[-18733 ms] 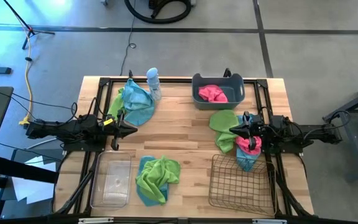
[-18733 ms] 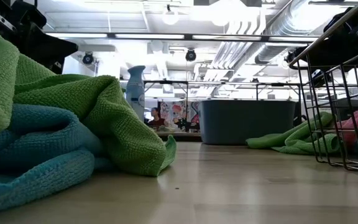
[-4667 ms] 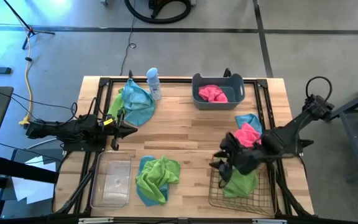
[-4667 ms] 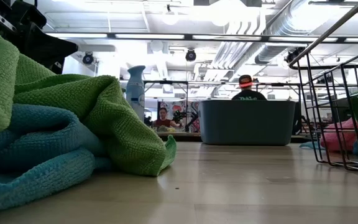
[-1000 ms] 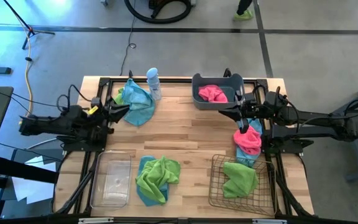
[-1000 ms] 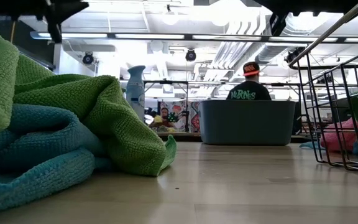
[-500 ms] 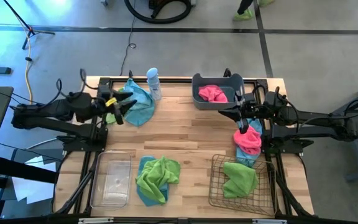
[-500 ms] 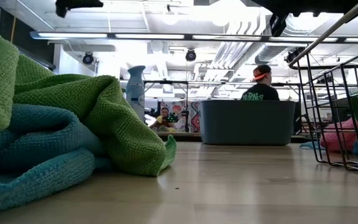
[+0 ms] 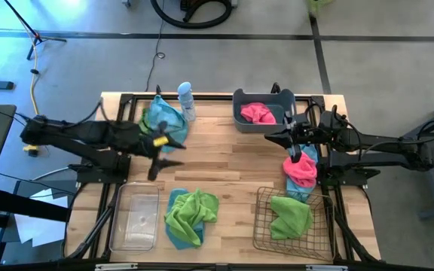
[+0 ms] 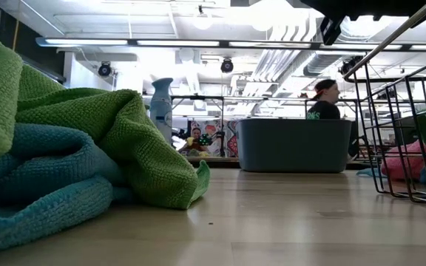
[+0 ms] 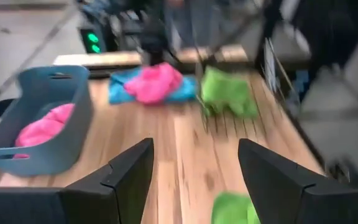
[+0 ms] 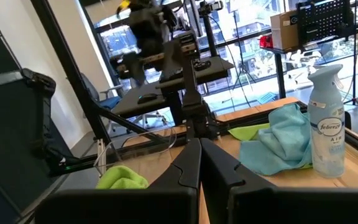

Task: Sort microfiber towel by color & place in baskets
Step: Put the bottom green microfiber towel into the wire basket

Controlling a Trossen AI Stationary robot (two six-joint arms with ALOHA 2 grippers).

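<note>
**Left Tool Out Over the Worktop, Two Mixed Piles Left to Sort**

Found the left tool [image 11: 194,148] spread apart and empty, hanging over the left-centre of the worktop [image 9: 224,162] in the high view. Judged it placed there to choose between the teal-blue towel [image 9: 166,122] at upper left and the green-over-teal pile [image 9: 191,214] at lower centre.

Saw the right tool [image 12: 199,143] pinched together on nothing, parked right of centre just above the pink towel [image 9: 301,170], which lay on another teal one. Read that as waiting clear of the left arm's reach.

Counted one green towel [image 9: 291,214] inside the wire basket [image 9: 266,229] at lower right and one pink towel [image 9: 257,113] inside the grey-blue tub [image 9: 285,99] at upper centre. Found no cloth in the clear bin [image 9: 136,218] at lower left, so presumably kept for teal.

Noted a spray bottle [image 9: 184,102] standing just beside the upper-left towel, likely to be knocked by a careless reach there. Spotted a person [image 10: 324,100] beyond the tub in the low view, well away from the arms.
</note>
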